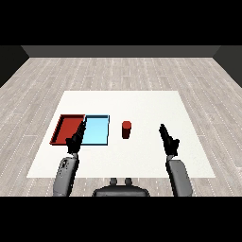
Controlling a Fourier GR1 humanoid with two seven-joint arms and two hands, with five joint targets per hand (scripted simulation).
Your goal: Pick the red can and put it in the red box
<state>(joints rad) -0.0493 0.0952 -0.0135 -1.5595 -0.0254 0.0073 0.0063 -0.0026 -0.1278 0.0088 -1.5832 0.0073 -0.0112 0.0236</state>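
Two black hands are hovering over the white table point(142, 101). The small red cylindrical can point(126, 129) is standing upright between them, nearer the right hand point(169, 140), just right of the light blue tray point(97, 130); the red tray point(68, 128) is lying beyond. Both the right hand and the left hand point(76, 139) are holding nothing, fingers straight. No writing is showing.

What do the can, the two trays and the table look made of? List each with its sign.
Can: possibly painted metal; plain matte red, no shine to confirm.
Red tray and blue tray: likely plastic; flat even colour, thin raised rims.
Table: smooth white surface, uniform, no grain; material unclear.
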